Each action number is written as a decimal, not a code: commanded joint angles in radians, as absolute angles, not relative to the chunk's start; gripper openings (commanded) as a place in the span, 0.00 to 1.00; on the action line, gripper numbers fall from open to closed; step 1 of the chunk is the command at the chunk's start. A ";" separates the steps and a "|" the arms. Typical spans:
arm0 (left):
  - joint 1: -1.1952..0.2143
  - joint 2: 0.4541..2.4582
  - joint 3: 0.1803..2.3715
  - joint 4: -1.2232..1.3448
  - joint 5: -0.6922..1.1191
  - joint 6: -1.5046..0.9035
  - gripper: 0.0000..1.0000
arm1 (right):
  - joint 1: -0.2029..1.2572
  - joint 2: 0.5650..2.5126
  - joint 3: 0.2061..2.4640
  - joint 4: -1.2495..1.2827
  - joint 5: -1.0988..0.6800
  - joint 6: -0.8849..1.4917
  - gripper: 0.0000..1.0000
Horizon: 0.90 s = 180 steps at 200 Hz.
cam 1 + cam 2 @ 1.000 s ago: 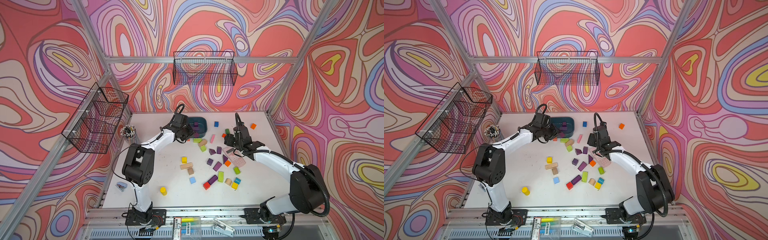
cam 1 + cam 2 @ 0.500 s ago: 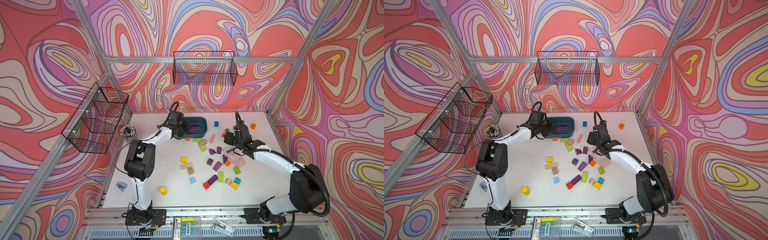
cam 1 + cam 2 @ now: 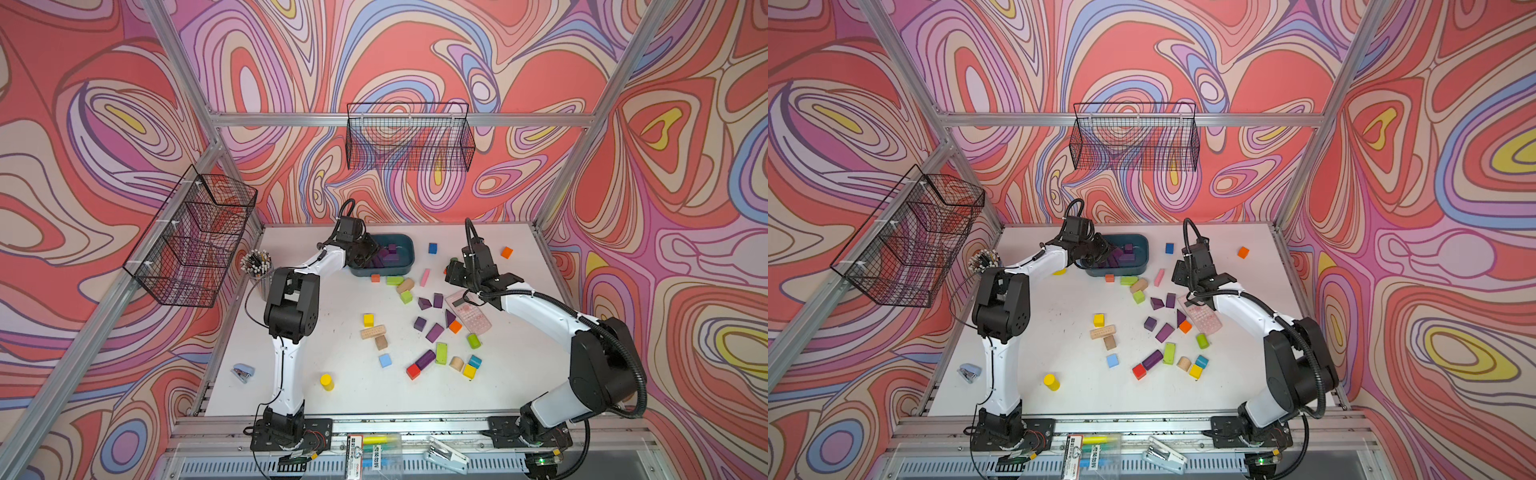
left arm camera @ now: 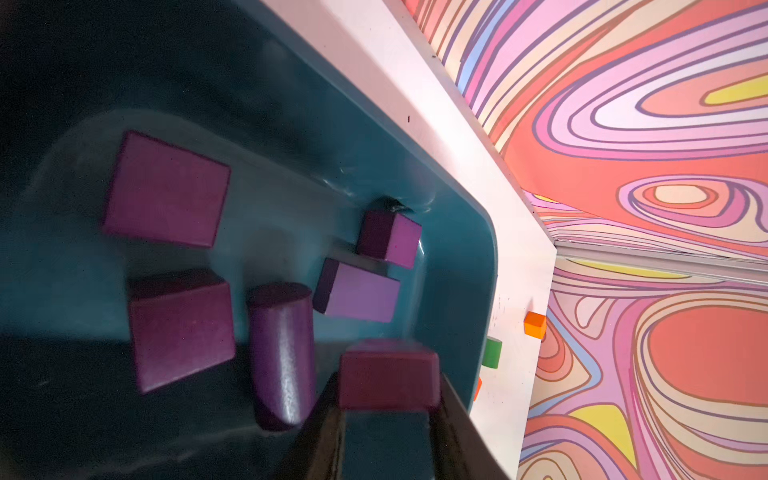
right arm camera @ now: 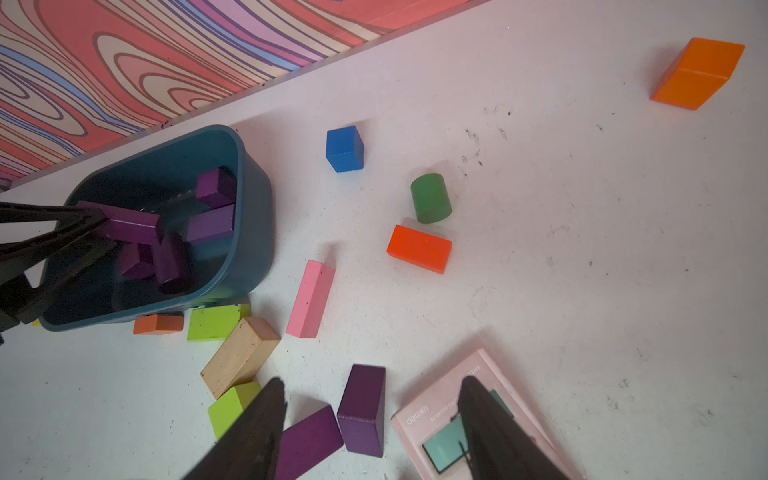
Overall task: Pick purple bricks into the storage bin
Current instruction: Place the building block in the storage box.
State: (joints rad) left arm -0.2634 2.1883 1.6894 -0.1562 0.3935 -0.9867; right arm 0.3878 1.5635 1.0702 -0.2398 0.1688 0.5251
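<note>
— Since one second ago we are moving our left gripper (image 4: 387,405) over the storage bin (image 4: 457,249), its jaws pinching one purple bar (image 4: 388,374).
— How many are lying inside?
— We are counting five smooth painted purple bricks (image 4: 166,189), one half-round. Six more are lying on the table (image 3: 374,399); our right gripper (image 5: 372,384) is hovering, jaws spread.

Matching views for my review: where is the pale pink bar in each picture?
In a top view: pink bar lies mid-picture, right of the storage bin.
In a top view: again mid-picture, right of the bin.
Left wrist: not in it; bin shows.
Right wrist: near picture centre, beside the bin.
Shared landmark: the storage bin.
</note>
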 commanded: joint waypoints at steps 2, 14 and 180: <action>-0.250 2.229 1.752 -0.169 0.408 -0.966 0.34 | 0.388 1.584 1.104 -0.250 0.188 0.525 0.69; -0.248 2.243 1.777 -0.180 0.408 -0.958 0.34 | 0.388 1.587 1.109 -0.250 0.189 0.523 0.69; -0.244 2.319 1.930 -0.364 0.351 -0.896 0.37 | 0.388 1.580 1.113 -0.267 0.195 0.511 0.69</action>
State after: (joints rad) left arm -0.2535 2.3089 1.8767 -0.3004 0.3866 -0.9157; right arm 0.3878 1.5860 1.1007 -0.2558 0.1764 0.5163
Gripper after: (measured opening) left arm 0.356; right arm 0.691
